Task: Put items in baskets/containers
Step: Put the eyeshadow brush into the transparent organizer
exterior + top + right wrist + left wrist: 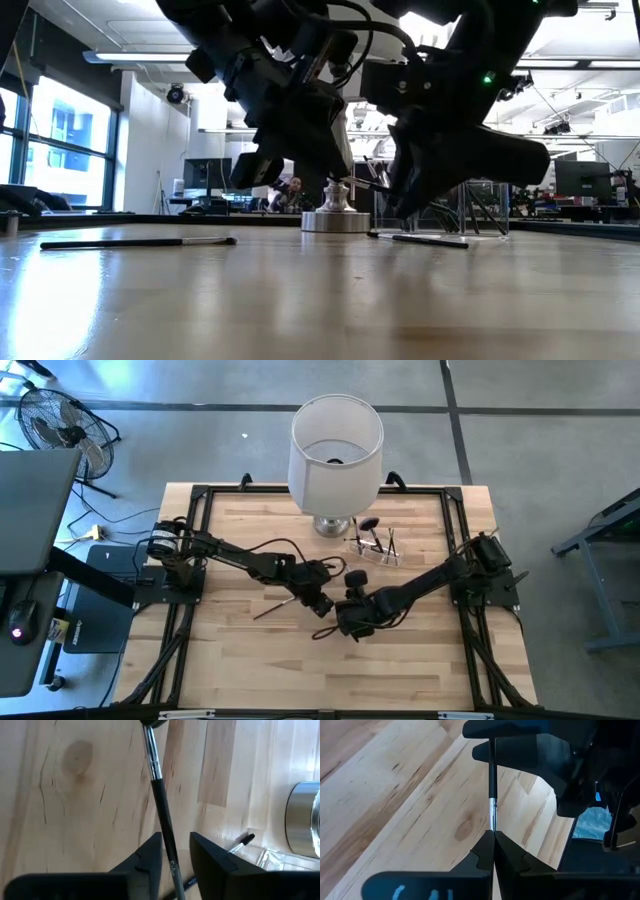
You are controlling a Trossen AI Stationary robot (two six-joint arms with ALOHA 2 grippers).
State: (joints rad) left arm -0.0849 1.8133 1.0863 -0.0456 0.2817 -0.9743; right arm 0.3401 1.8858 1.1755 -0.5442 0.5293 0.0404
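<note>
Both arms reach to mid-table, left claw (493, 851) pinched shut, right claw (175, 857) parted.

A robotics lab or open-plan workspace is indicated. A framed wooden table (330, 650) is set on a bare concrete floor; beyond the table, monitors (205, 175), tall windows (60, 150) and exposed ceiling lighting are seen. Left of the table, a floor fan (62, 422) is placed.

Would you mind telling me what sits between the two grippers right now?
A thin makeup brush spans from the left gripper to the right gripper, as both wrist views show.
</note>
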